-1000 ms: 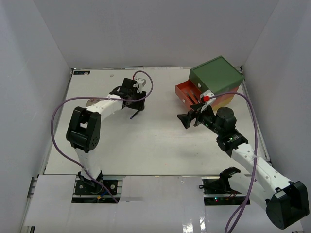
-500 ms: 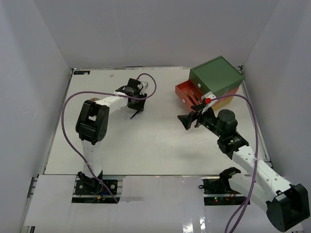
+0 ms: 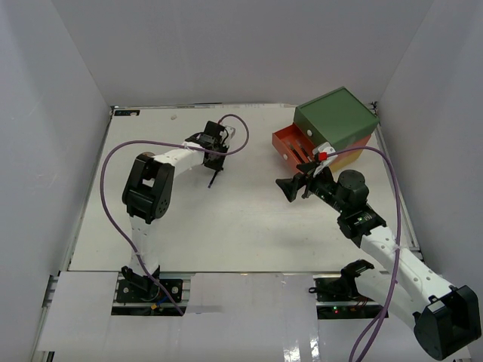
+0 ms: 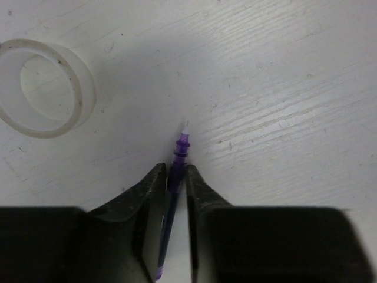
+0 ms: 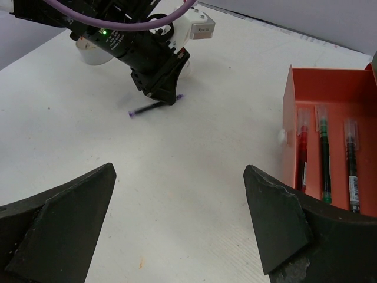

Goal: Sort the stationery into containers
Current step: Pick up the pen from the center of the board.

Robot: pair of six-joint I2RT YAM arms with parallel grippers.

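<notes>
Three pens (image 5: 323,154) are lying in the orange-red drawer (image 5: 330,73); left pincer (image 4: 174,170) is clamping a purple pen (image 4: 181,147) on the tabletop (image 4: 283,88) beside a clear tape roll (image 4: 87,94); right pincer (image 5: 179,168) is gaping apart.

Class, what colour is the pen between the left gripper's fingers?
Purple pen; best in left wrist view.

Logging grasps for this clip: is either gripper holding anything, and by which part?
The left gripper flanks the purple pen just behind its tip; a firm grip cannot be told. The right gripper is open, empty.
</notes>
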